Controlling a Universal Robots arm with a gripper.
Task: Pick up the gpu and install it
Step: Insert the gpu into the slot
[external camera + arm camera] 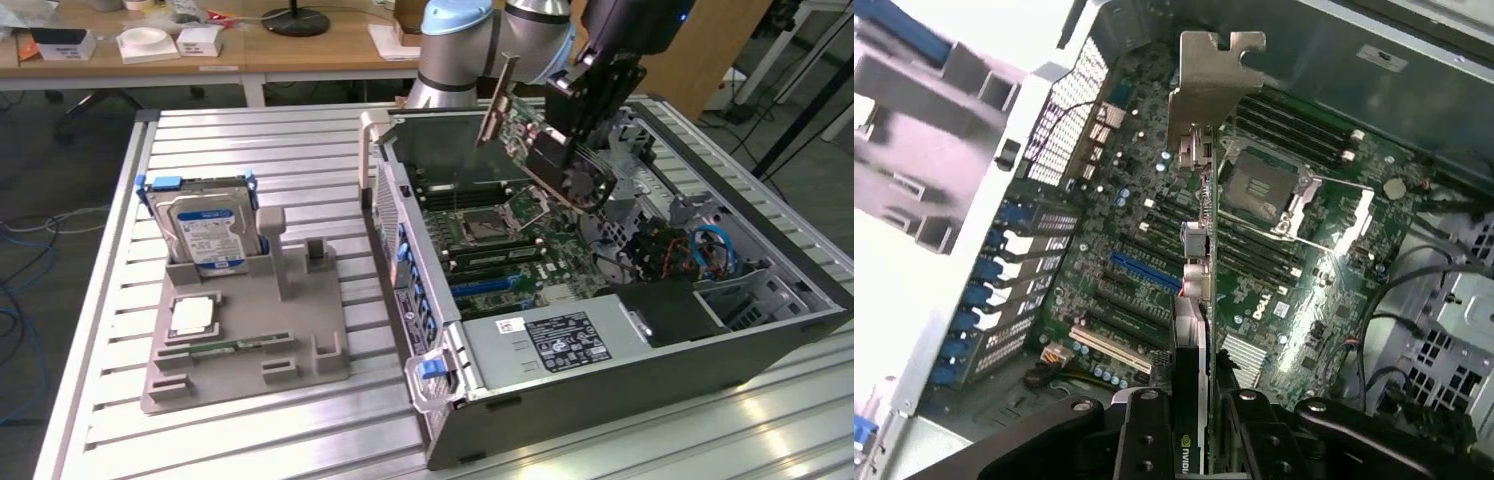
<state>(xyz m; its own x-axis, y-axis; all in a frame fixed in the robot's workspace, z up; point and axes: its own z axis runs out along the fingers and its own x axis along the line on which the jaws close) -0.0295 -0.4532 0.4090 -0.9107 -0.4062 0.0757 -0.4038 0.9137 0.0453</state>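
- The gripper [1196,410] is clamped on the gpu [534,140], with one black finger [1144,445] on each face of the card
- The card hangs tilted in the air over the open computer case [801,300], above the far part of the motherboard [514,265] and clear of it
- Its silver bracket [499,95] is the end farthest from the gripper and rises above the far rim of the case
- Under the card lie the CPU socket [483,225] and the dark memory slots; the blue slot [1144,272] sits nearer, beside a row of black slots (all bare of cards)
- On the exterior view's right of the board, blue and red cables [707,250] and grey metal brackets crowd the space close to the gripper's side
- The power supply [574,340] fills the near end of the case
- The case wall on the exterior view's left [407,290] stands upright with blue clips along it and hems the board on that side; the case is open on top
- Well apart, on the exterior view's left of the slatted table [267,130], a grey fixture [300,345] holds a hard drive [207,235] upright and a memory stick [238,347] standing on its long edge
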